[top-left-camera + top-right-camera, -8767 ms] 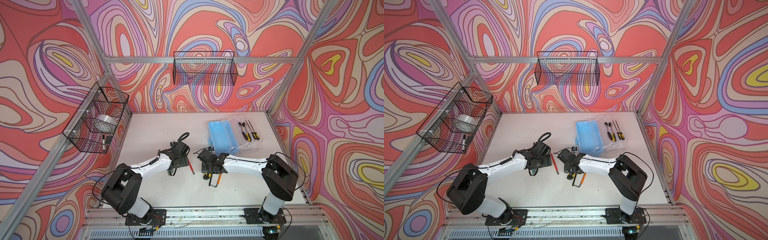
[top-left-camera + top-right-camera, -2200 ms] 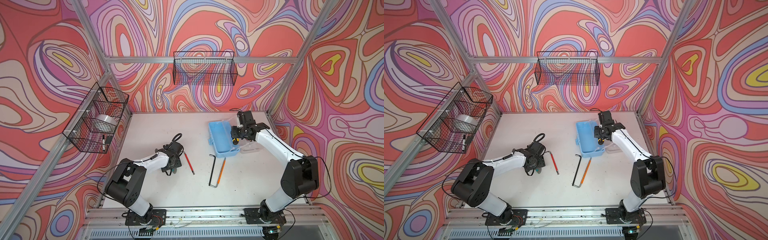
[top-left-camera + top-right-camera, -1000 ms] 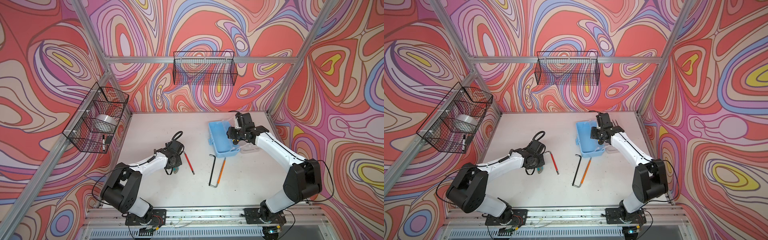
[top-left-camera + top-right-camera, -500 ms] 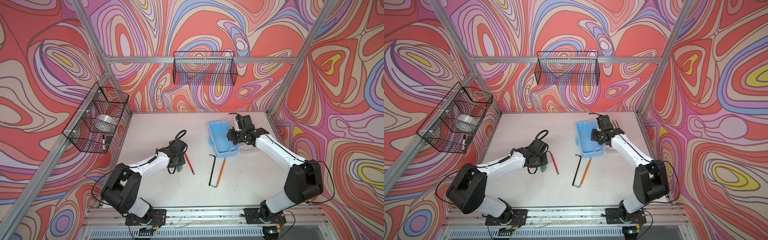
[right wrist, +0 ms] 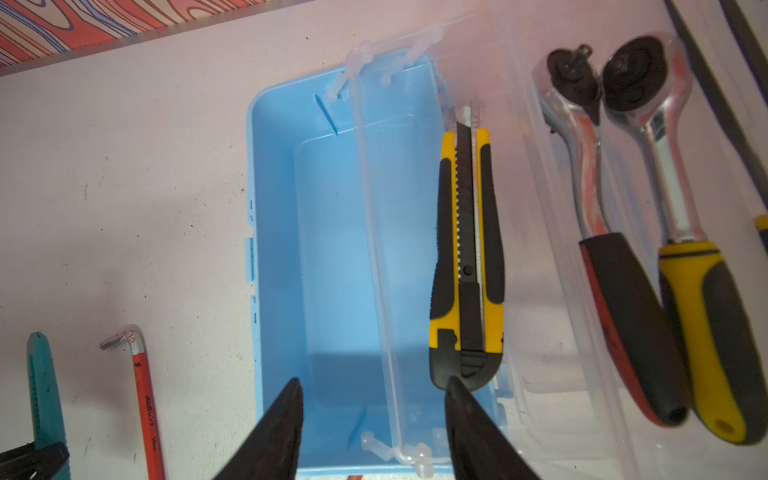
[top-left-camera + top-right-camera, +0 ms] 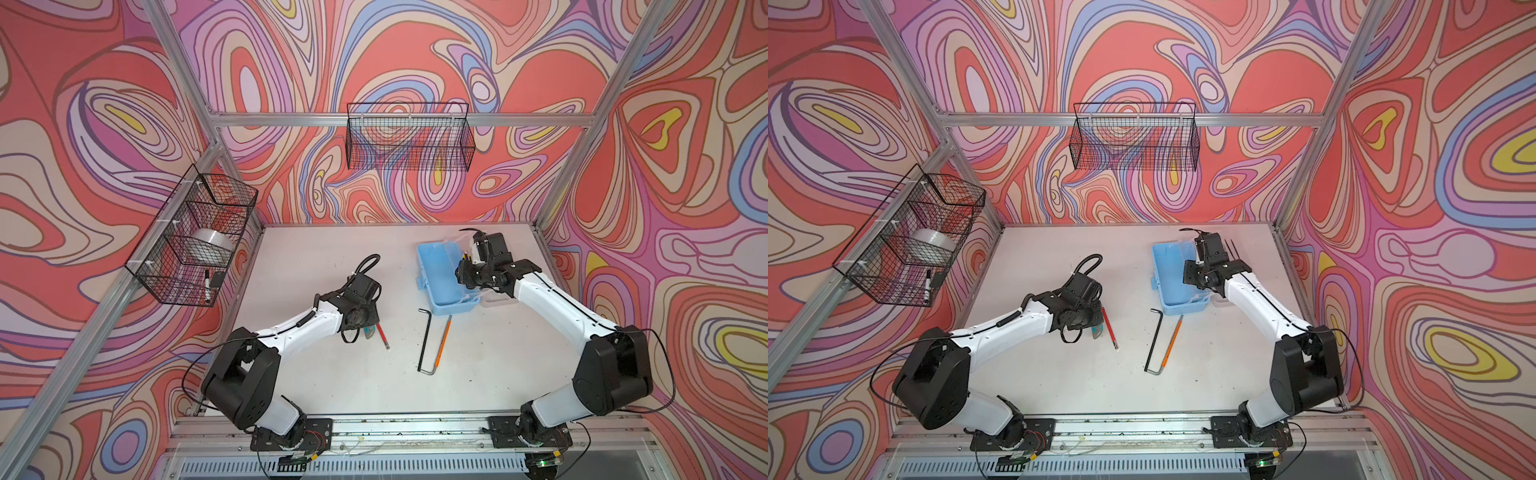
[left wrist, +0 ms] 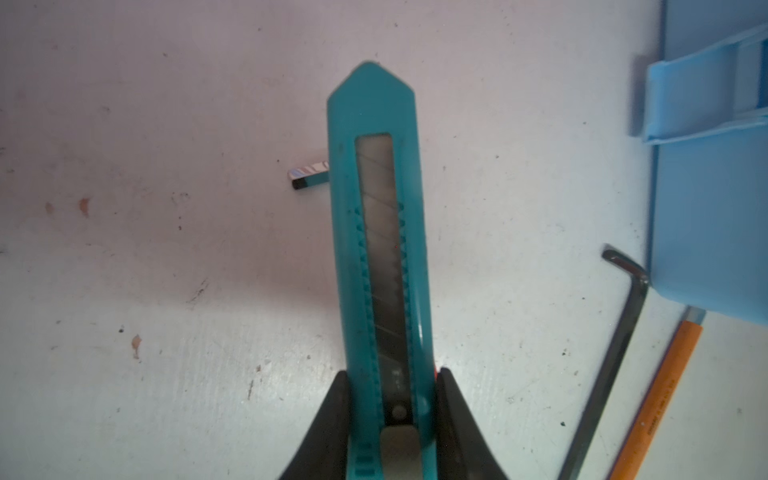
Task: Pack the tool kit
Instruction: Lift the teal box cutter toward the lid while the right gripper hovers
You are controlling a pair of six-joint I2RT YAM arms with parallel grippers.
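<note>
The light-blue tool kit case (image 6: 440, 274) (image 6: 1173, 286) (image 5: 324, 249) lies open at the back right, its clear lid (image 5: 374, 232) swung up. A yellow-black cutter (image 5: 465, 257) lies inside it along the lid side. My right gripper (image 5: 372, 384) (image 6: 462, 276) hovers open over the case with nothing between its fingers. My left gripper (image 7: 390, 382) (image 6: 365, 328) is shut on a teal cutter (image 7: 382, 249) (image 6: 1096, 331) just above the table, left of the case. Two ratchets (image 5: 615, 249) (image 5: 685, 257) lie beside the case on clear plastic.
A red-sleeved hex key (image 6: 382, 334) (image 5: 143, 399) lies beside the left gripper. A black hex key (image 6: 423, 340) and an orange-sleeved one (image 6: 444, 340) lie in front of the case. Black wire baskets (image 6: 409, 141) (image 6: 195, 237) hang on the back and left walls.
My left gripper has carried the teal cutter a little to the right. The right gripper has moved up from the middle of the table to over the case.
</note>
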